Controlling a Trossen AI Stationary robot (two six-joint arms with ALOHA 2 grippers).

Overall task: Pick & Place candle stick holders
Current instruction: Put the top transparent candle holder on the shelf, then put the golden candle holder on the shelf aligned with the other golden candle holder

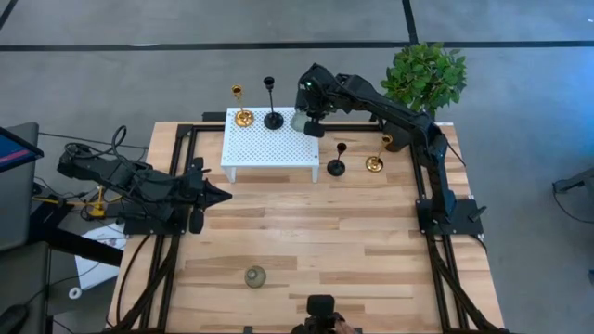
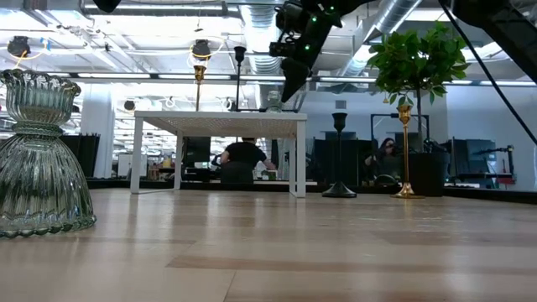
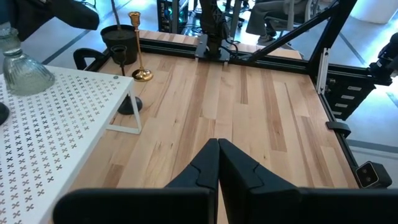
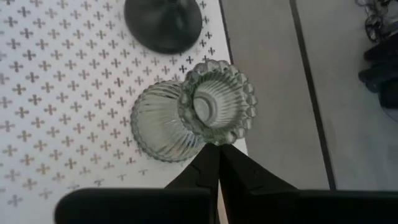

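Now, right gripper (image 4: 217, 152): jaws pressed together, empty, above the ribbed grey-green glass bottle-shaped holder (image 4: 186, 121) at the white perforated metal shelf (image 4: 56, 93) edge.
Advice: probably retreat straight up, avoiding its rim.
Left gripper (image 3: 217, 163): jaws together, parked.

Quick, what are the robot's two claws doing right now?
Left gripper: closed, empty, waiting at the table's left side.
Right gripper: closed, empty, just above the grey-green glass holder on the white stand.
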